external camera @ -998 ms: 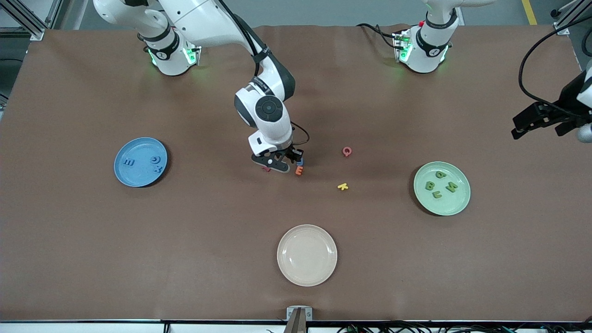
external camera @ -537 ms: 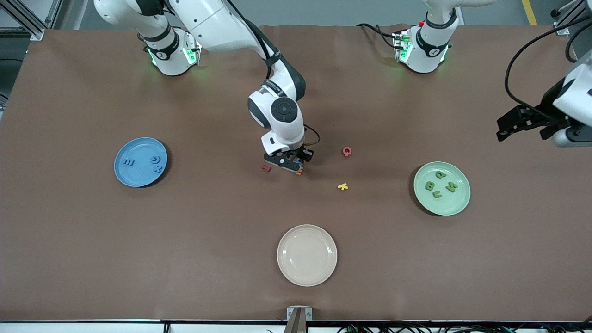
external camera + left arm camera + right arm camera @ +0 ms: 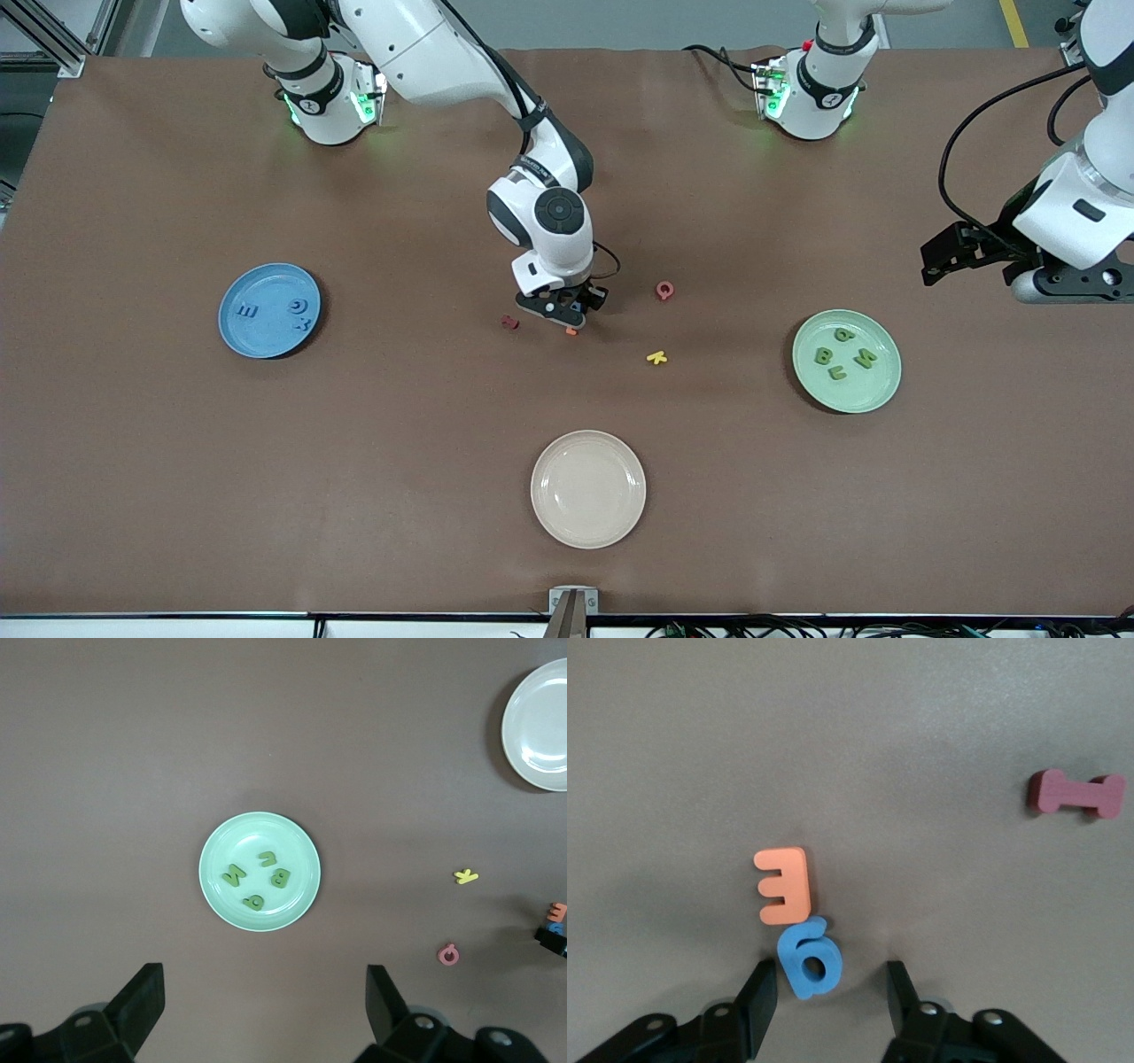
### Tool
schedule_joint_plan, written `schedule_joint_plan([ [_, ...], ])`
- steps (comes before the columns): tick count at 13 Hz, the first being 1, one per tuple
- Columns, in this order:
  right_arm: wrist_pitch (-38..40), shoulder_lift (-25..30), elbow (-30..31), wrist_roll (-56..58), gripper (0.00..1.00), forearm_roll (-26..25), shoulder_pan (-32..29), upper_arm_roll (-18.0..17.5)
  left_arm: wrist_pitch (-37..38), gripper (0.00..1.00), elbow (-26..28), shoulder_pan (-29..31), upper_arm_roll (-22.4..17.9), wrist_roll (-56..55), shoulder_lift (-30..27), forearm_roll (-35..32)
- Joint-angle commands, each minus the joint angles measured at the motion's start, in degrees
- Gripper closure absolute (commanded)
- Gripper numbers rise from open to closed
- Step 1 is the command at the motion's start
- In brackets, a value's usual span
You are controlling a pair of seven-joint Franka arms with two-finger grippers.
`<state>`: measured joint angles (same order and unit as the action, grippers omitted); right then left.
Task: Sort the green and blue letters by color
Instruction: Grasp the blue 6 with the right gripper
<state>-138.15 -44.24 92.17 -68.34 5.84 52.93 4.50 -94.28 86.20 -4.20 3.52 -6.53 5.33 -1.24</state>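
Note:
My right gripper (image 3: 567, 315) is low over the table's middle, open, fingers astride a blue letter (image 3: 811, 961) that lies on the table, close to one finger. In the right wrist view the gripper (image 3: 828, 992) shows empty. Three blue letters (image 3: 299, 307) lie on the blue plate (image 3: 266, 288). Several green letters (image 3: 840, 357) lie on the pale green plate (image 3: 850, 394), also seen in the left wrist view (image 3: 266, 877). My left gripper (image 3: 939, 257) is open and empty in the air by the green plate, toward the left arm's end.
An orange letter (image 3: 784, 885) touches the blue one. A dark red letter (image 3: 508, 322), a pink letter (image 3: 664, 290) and a yellow letter (image 3: 656, 358) lie nearby. A cream plate (image 3: 588, 489) sits nearer the front camera.
My right gripper has shifted toward the left arm's end, onto the blue letter, uncovering the dark red letter. My left arm has swung in closer to the green plate.

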Motion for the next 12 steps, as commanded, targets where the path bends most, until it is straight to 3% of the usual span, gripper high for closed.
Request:
schedule_joint_plan([
  [1,-3.2,-3.6,-2.1,-2.5,0.42,-1.5,1.4,0.8,0.0,0.0,-0.1,0.4,-0.1,-0.1,-1.2,0.0],
  [12,-7.1,-6.5,-2.3,-2.4,0.43,-3.1,1.4,1.5,0.1,0.0,0.0,2.1,-0.4,0.9,-0.8,-1.0],
])
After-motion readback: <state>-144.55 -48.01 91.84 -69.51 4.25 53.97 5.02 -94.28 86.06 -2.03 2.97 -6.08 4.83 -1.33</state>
